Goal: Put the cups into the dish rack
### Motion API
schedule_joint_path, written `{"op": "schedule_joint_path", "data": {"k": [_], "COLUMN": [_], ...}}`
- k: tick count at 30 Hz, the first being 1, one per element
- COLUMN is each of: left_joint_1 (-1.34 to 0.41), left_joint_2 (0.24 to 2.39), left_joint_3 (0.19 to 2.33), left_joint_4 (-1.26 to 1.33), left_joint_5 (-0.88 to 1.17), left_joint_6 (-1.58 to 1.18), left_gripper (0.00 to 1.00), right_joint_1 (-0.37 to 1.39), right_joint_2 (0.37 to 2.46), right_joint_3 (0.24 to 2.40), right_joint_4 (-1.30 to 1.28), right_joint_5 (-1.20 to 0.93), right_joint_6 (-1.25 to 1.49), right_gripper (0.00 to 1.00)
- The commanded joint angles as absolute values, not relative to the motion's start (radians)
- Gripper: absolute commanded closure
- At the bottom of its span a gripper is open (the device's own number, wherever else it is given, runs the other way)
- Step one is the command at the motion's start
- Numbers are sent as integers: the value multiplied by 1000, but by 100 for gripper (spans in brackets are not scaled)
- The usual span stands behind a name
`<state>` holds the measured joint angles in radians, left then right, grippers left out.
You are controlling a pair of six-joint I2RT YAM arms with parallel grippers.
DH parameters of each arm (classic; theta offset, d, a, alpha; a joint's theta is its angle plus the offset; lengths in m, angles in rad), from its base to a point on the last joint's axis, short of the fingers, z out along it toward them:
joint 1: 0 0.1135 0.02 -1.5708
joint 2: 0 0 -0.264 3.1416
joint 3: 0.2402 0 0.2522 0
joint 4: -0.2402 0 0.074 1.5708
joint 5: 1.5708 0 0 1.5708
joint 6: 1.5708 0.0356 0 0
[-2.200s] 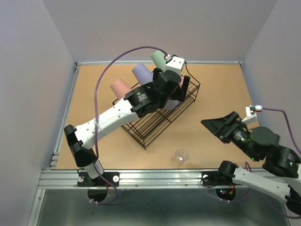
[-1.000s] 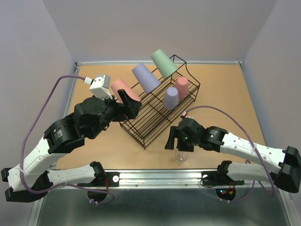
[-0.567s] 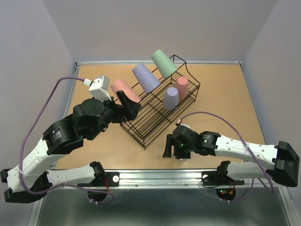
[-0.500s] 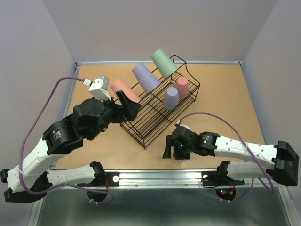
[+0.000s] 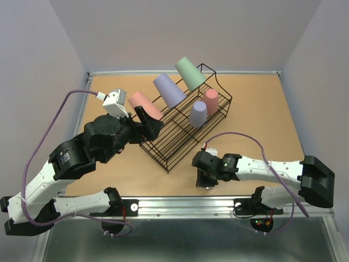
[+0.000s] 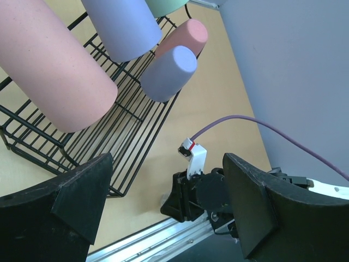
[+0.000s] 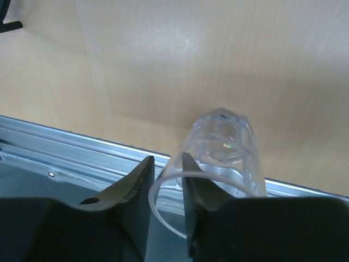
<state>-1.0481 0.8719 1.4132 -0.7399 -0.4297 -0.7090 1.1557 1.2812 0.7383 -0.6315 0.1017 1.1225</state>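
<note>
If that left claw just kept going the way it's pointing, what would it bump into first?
Probably the dish rack: the open left gripper points at its wire side, just below the large pink cup. Depth is hard to judge from above.

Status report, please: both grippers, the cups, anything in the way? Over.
Left gripper open, empty, beside dish rack. Right gripper shut on clear cup rim, at table front edge. Five coloured cups in rack. Path to rack looks free.
</note>
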Motion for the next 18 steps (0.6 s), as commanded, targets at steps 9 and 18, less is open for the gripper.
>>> {"op": "schedule_joint_path", "data": {"k": [9, 18], "left_joint_1": [-1052, -1052], "left_joint_2": [867, 925], "left_joint_3": [1384, 1439], "left_joint_4": [-718, -693], "left_joint_5": [-430, -397], "left_joint_6": [-707, -703], "left_gripper": [8, 8], "right_joint_1": [1172, 1172], "right_joint_2": [1267, 1137], "right_joint_3": [850, 1083], "right_joint_4": [-733, -1009], "right_joint_5": [182, 359], "right_joint_6": [1121, 1149], "right_gripper": [99, 99]}}
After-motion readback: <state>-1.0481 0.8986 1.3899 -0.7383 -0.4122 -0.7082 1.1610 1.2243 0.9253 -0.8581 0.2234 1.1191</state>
